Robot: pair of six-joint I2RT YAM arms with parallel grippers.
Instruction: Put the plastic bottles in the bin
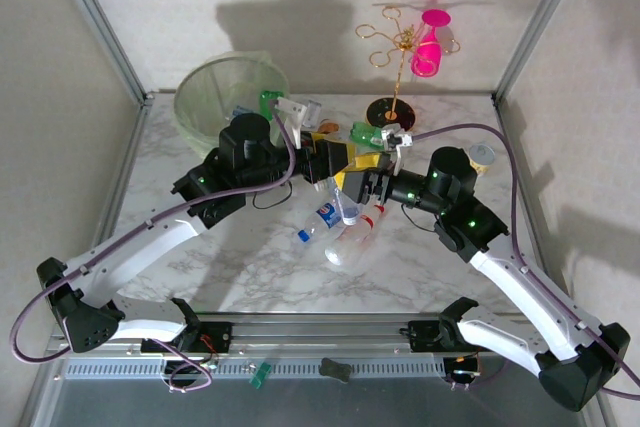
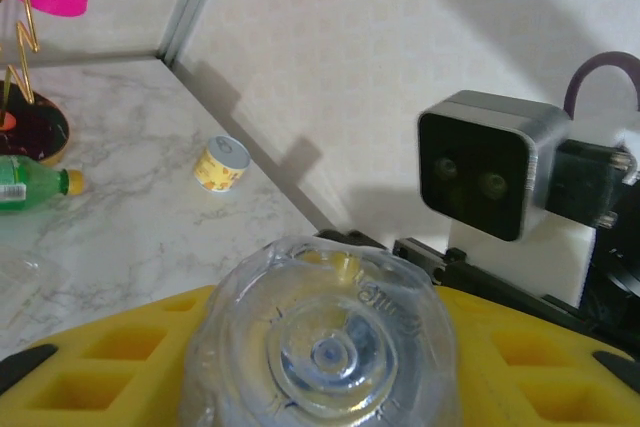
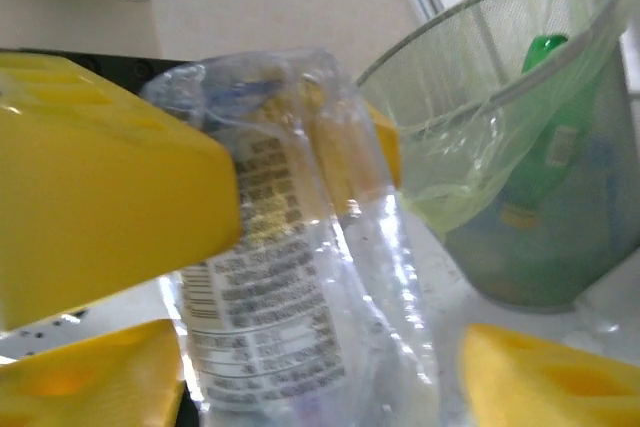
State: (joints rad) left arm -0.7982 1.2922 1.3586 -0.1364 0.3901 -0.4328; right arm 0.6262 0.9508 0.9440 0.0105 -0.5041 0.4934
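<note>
A clear plastic bottle [image 2: 325,347] with a printed label [image 3: 290,277] hangs in mid-air between the two arms. My left gripper [image 1: 341,169] is closing on it, its yellow fingers [image 2: 540,347] pressed to both sides near the base. My right gripper [image 3: 315,387] stands open around the same bottle, with a gap at its right finger [image 3: 540,377]. The pale green bin [image 1: 200,82] stands at the back left and holds a green bottle [image 3: 545,57]. Two more bottles lie on the table under the grippers, one with a blue label [image 1: 325,215], one clear [image 1: 352,239].
A green bottle [image 2: 20,184] lies near the base of a gold wire stand [image 1: 398,57] with a pink cup [image 1: 430,42] at the back. A small yellow can [image 2: 222,164] stands at the right by the wall. Metal frame posts rise at the table's back corners.
</note>
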